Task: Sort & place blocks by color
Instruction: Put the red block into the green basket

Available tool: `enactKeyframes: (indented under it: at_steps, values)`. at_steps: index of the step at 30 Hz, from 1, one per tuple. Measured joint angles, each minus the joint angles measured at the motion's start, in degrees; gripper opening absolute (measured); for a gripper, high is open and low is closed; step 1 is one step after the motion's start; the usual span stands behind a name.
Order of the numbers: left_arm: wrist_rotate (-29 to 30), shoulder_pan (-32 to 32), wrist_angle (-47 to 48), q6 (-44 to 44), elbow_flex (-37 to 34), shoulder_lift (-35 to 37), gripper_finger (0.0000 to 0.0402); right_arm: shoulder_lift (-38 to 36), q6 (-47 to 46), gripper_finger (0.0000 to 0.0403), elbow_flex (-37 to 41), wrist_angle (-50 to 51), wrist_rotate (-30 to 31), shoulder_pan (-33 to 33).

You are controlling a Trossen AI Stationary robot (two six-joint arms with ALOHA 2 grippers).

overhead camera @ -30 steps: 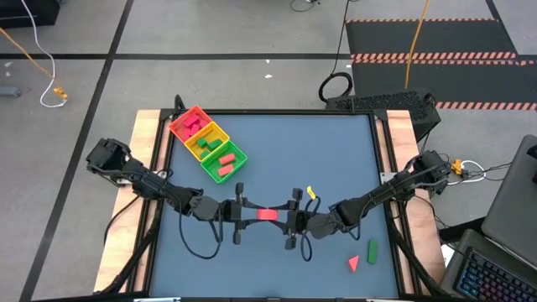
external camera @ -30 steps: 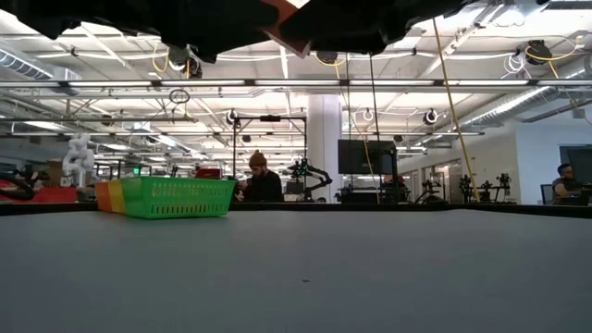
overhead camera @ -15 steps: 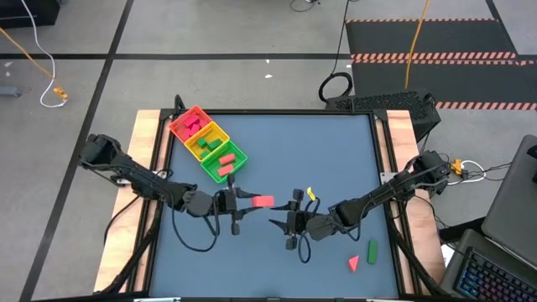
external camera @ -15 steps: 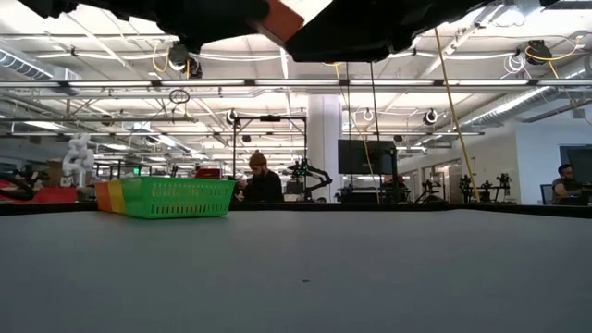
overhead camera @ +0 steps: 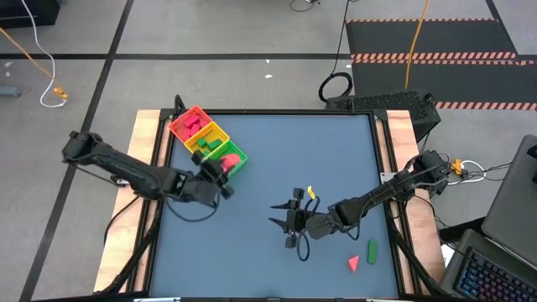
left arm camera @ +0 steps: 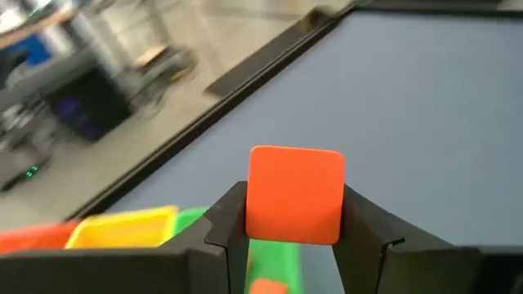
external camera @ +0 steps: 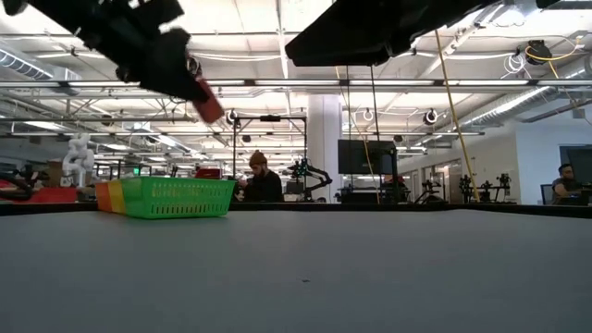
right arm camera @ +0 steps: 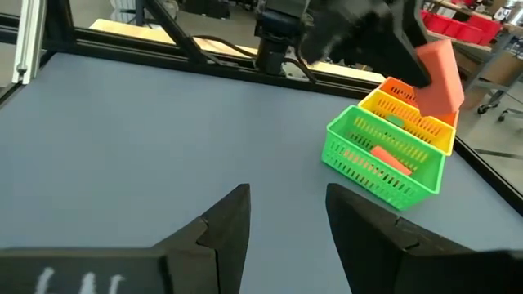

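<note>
- Blocks on the near right of the counter (overhead camera: 277, 143): 1 red wedge (overhead camera: 353, 263) and 1 green block (overhead camera: 372, 248) lie loose and unsorted, just beside each other.
- A small yellow piece shows around mid-counter; what it is, and whether it rests on the counter, cannot be made out.
- The right end effector (overhead camera: 279, 221) hangs near the counter's middle, fingers apart and empty.
- The left end effector (left arm camera: 294, 214) is clamped on a red block (left arm camera: 295, 193), above the green end of the tray (overhead camera: 237, 157).
- The tray, at the far left, already holds blocks: pink-red ones in the red compartment, green in the yellow one, 2 red in the green one.
- Judgement: well along; the carried block and 2 loose ones are left.
</note>
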State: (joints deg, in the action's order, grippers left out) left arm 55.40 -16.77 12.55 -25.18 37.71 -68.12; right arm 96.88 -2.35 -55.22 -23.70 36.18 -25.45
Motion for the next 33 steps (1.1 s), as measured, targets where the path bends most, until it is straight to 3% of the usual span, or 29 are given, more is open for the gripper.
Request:
enactKeyframes:
  at_steps: [13, 24, 33]
  values:
    - [-3.5, 9.8, 9.3, -6.7, 0.0, -0.2, 0.0128, 0.0, -1.5, 0.0155, 0.0, 0.0, -0.2, 0.4]
    - [-8.7, 12.5, 10.5, -7.2, 0.0, -0.2, 0.0133, 0.0, -1.5, 0.0155, 0.0, 0.0, -0.2, 0.2]
    - [-9.5, 12.7, 14.4, -12.1, 0.0, -0.2, 0.0358, 0.0, -2.0, 0.0155, 1.3, 0.5, -0.3, -2.3]
